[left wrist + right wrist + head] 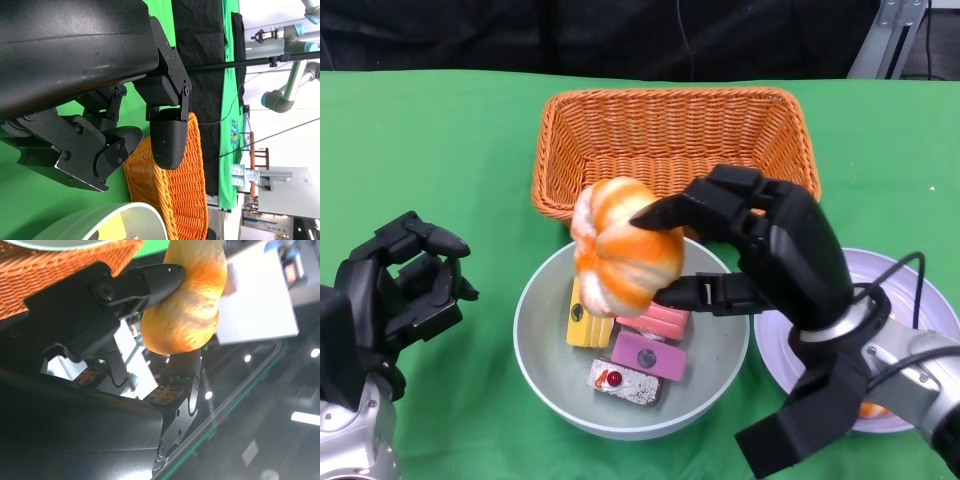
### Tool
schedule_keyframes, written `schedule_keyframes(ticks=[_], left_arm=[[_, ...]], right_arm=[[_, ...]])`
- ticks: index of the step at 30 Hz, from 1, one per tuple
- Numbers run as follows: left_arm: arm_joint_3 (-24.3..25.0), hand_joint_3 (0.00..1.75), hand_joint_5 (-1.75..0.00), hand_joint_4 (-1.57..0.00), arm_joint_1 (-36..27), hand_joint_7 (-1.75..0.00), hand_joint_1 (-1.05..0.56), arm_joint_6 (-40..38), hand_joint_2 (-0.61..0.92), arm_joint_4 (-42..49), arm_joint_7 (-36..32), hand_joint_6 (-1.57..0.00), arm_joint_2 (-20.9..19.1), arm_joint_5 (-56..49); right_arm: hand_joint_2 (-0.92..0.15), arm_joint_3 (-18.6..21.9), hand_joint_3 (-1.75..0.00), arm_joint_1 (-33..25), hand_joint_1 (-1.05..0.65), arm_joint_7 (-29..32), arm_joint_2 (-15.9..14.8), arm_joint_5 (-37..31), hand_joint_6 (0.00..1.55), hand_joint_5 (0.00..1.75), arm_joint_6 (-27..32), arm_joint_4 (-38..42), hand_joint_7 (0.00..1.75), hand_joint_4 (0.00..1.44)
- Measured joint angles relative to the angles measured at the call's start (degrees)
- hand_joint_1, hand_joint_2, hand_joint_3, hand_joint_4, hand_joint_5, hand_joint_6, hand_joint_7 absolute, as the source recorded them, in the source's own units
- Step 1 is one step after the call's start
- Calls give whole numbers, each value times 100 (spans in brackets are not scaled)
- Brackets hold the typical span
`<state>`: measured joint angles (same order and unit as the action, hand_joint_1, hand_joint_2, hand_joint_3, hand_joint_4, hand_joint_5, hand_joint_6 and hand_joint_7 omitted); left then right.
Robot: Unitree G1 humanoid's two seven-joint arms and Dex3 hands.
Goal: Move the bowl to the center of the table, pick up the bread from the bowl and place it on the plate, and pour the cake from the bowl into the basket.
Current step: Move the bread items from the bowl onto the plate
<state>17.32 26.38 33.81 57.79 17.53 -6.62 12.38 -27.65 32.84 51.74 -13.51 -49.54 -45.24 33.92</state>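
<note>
Head view: we see our right hand (760, 250) grasping the bread (625, 245) above the bowl (540, 345); our left hand (400, 285) holds nothing, fingers loosely curled apart.

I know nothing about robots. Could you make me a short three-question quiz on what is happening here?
1. True or false: the right hand holds the bread.
2. Which lies behind the bowl: (a) the basket or (b) the plate?
3. Fill in: the left hand holds ____.

Key: 1 true; 2 a; 3 nothing.
</note>
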Motion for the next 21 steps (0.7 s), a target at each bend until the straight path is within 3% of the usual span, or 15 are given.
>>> schedule_keyframes(ticks=[4,10,15,19,21], left_arm=[[79,110,-165,-78,17,-133,5,-61,55,27,7,-83,-23,67],[100,109,-164,-78,77,-132,6,-92,56,64,130,-84,-56,140],[106,110,-166,-77,103,-133,6,-111,55,99,198,-82,-94,165],[112,110,-167,-76,109,-133,6,-127,55,126,203,-82,-143,168],[100,112,-168,-76,138,-132,6,-130,54,134,217,-82,-139,165]], right_arm=[[-40,322,-116,-398,-16,5,-98,60,80,156,140,-463,127,87],[-39,808,-122,-1058,-14,-132,-189,202,74,165,366,-1165,137,80],[-29,1210,-137,-1614,-14,-344,-250,450,78,166,534,-1766,137,81],[-27,1432,-141,-1976,-14,-521,-237,589,79,167,674,-2029,138,81],[-28,1613,-142,-2229,-6,-590,-214,714,79,169,707,-2252,139,82]])
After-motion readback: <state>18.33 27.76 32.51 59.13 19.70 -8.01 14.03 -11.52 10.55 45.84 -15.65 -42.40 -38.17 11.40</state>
